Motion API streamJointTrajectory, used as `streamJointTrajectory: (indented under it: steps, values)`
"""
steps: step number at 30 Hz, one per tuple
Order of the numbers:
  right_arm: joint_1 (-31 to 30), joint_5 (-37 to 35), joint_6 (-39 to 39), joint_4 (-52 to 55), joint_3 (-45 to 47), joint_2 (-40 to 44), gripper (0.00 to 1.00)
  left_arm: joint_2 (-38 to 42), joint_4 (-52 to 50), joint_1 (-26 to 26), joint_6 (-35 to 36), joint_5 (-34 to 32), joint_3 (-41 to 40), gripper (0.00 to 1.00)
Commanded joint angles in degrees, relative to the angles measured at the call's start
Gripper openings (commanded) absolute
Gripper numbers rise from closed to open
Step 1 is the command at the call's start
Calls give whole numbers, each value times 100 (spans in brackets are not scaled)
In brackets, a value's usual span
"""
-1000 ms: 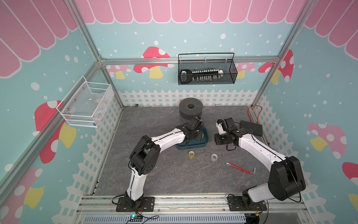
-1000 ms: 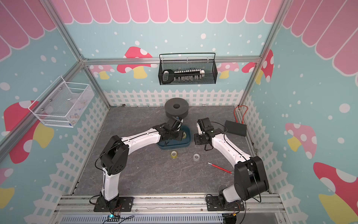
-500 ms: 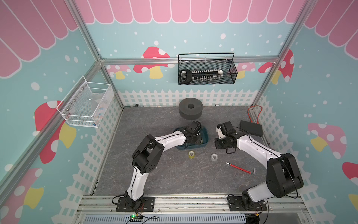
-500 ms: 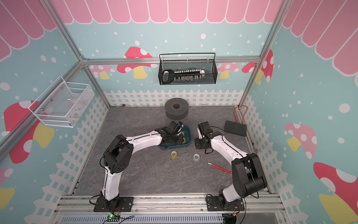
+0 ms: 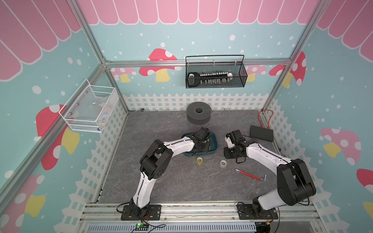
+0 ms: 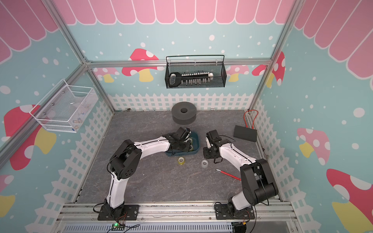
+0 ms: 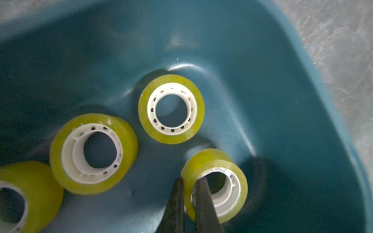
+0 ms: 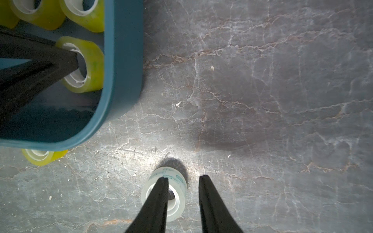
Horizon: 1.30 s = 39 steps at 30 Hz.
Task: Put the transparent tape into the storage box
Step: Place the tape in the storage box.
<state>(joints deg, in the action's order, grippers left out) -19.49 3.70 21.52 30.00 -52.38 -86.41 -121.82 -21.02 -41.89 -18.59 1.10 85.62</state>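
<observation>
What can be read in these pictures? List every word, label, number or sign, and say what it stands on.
No text is legible in any view.
Clear tape roll: small teal printed labels round its side, too small and blurred to read.
Yellow tape rolls and storage box: no print shows.
Black wire basket and its contents: no marking legible.
Flat black box: no label shows.

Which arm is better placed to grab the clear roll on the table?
Right, likely: the right gripper hangs open over the clear roll, while the left gripper is shut on a yellow roll inside the box.
</observation>
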Motion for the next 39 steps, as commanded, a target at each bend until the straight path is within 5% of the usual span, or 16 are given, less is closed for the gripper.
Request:
streamJointTrajectory:
  steps: [1,20,39]
  values:
    - [24,51,74,-37,72,64,32,-116,-35,30,121,-16,143,8]
    - [24,56,89,-38,-31,7,32,37,-19,27,158,-86,174,38]
    - [2,236,23,-98,478,59,35,1233,147,146,-69,-357,-1,62]
